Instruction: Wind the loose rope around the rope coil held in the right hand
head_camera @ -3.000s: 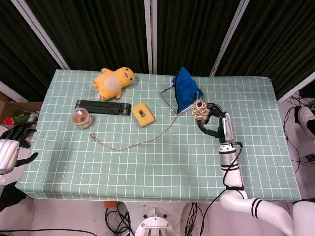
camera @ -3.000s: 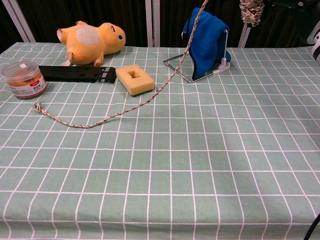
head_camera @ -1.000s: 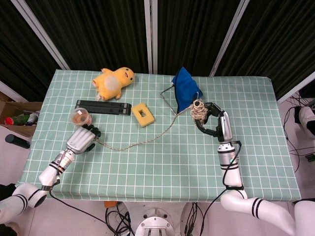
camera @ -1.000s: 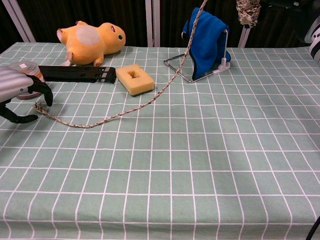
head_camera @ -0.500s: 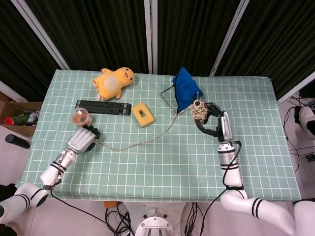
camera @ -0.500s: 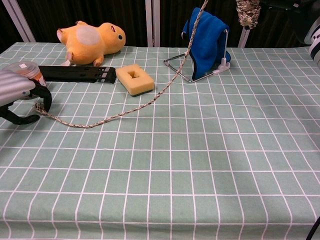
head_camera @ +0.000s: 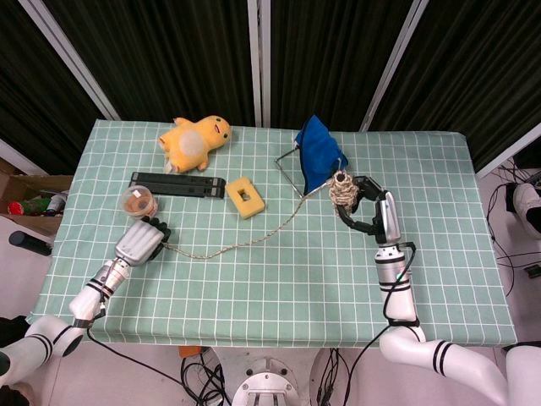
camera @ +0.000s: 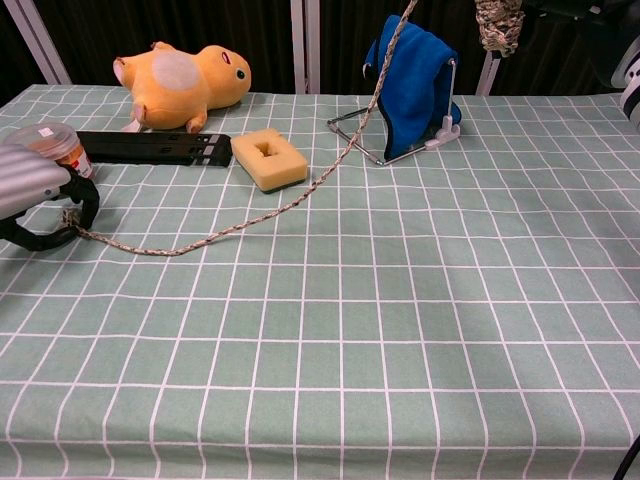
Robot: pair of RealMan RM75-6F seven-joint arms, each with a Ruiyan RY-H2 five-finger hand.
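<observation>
My right hand [head_camera: 365, 211] is raised above the table and grips the rope coil [head_camera: 341, 190], a tan wound bundle that the chest view shows at its top edge [camera: 498, 25]. From the coil the loose rope [head_camera: 245, 244] drops past the blue cloth and trails left across the table [camera: 250, 225]. Its far end lies at my left hand [head_camera: 142, 243], which sits low on the table at the left [camera: 35, 195]. The dark fingers [camera: 85, 205] are curled around the rope's end and pinch it.
A yellow plush toy [head_camera: 196, 139] lies at the back left. In front of it are a black bar [head_camera: 177, 183], a yellow sponge [head_camera: 245, 197] and a small jar [head_camera: 138, 203] just behind my left hand. A blue cloth on a wire stand [head_camera: 319, 152] stands beside the coil.
My left hand came in from the left edge to the rope's end, and its fingers have closed around it. The right hand and coil have barely moved.
</observation>
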